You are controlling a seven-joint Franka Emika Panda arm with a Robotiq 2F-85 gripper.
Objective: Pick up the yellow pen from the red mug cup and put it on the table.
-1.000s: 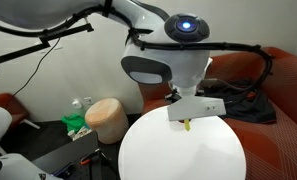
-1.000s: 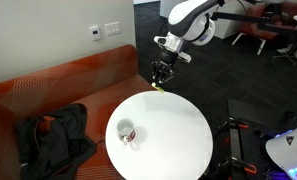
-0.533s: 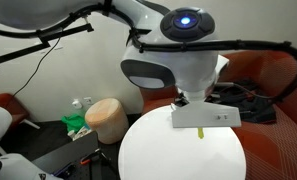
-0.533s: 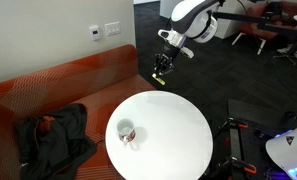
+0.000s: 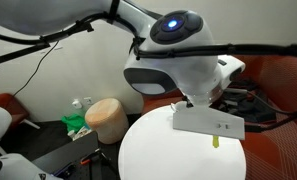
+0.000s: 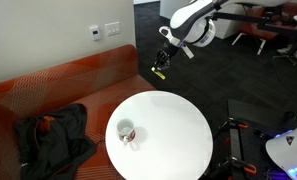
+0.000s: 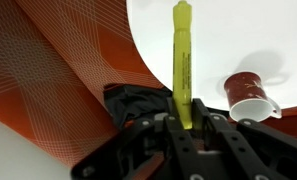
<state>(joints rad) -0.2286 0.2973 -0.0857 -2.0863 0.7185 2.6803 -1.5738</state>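
My gripper (image 7: 183,122) is shut on the yellow pen (image 7: 181,55), which sticks out straight from between the fingers. In both exterior views the gripper (image 6: 160,66) holds the pen (image 5: 215,141) in the air, well above the round white table (image 6: 173,140). The red mug cup (image 6: 125,131) stands on the table's left part, far from the gripper. In the wrist view the mug (image 7: 250,95) lies to the right of the pen over the white tabletop (image 7: 238,30). The pen's tip points toward the table's edge.
An orange sofa (image 6: 58,85) curves behind the table, with a black jacket (image 6: 53,135) on it, also in the wrist view (image 7: 138,100). A tan cylindrical stool (image 5: 108,118) and green items stand on the floor beside the table. Robot parts sit at the right (image 6: 288,150).
The gripper with the pen has shifted sideways, further from the mug. The mug has not moved.
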